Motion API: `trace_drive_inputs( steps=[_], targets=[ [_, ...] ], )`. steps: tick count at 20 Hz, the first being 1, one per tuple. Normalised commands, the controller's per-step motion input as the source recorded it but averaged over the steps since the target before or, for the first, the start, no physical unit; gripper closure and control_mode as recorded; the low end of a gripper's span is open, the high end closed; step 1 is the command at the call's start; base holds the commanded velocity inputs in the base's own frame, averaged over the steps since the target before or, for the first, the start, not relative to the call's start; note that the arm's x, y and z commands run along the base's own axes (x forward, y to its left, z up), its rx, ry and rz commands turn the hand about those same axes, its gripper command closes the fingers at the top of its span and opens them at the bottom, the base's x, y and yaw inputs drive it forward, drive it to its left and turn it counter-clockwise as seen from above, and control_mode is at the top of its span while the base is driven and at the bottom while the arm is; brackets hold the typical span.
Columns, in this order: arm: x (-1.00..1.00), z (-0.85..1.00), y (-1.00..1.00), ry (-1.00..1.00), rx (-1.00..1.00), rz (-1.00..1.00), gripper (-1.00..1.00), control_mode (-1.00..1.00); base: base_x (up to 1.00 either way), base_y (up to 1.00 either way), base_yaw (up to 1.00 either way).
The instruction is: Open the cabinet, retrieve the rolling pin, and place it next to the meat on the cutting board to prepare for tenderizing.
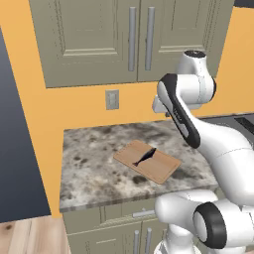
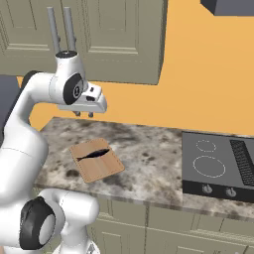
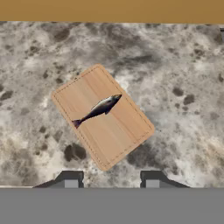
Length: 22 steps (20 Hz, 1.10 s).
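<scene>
- Two dark fingertips of the gripper (image 3: 111, 181) stand apart with bare counter between them; nothing is held, and the gap looks moderate, not wide.
- The gripper (image 2: 84, 113) hangs in the air above the cutting board (image 2: 96, 160), pointing down, well apart from it and well below the cabinet (image 1: 134, 37).
- Both doors of the cabinet are closed, so I judge that the step in hand is the first one: to open it.
- To do this well, the hand should rise from above the cutting board and turn so that the fingers face the doors, because now they point at the counter.
- The two long silver handles (image 1: 140, 38) stand side by side, up and away from the cutting board. I think the fingers should close around one bar at its middle and then pull along the arc of the door, not straight out.
- The rolling pin is probably behind the doors, so I cannot say on which level it lies.
- The cutting board (image 3: 102, 115) is a light tan rectangle with a darker edge and a line of small dots inside the rim. It lies flat on the speckled stone counter (image 3: 183, 78), turned at an angle to the counter's front edge.
- The meat (image 3: 97, 110) is a thin, dark, long piece, lying across the middle of the cutting board.
- Free wood remains on both sides of the meat, enough for the pin I believe.
</scene>
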Motion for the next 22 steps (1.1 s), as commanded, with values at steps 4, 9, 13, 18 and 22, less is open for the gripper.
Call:
trace_drive_inputs(
  steps=[4,9,13,18,22],
  targets=[
    [-0.30,0.00,-0.05,-0.10,0.00,-0.03,-1.00,-1.00,0.00,0.00,0.00],
    [-0.91,0.26,-0.03,-0.48,0.01,-0.13,-1.00,-1.00,0.00,0.00,0.00],
    [-0.67,0.46,0.08,-0.55,0.01,-0.12,-1.00,-1.00,0.00,0.00,0.00],
    [-0.45,0.60,0.29,-0.59,0.02,-0.08,-1.00,-1.00,0.00,0.00,0.00],
    [-0.46,0.66,0.25,-0.61,0.04,-0.05,-1.00,-1.00,0.00,0.00,0.00]
  ],
)
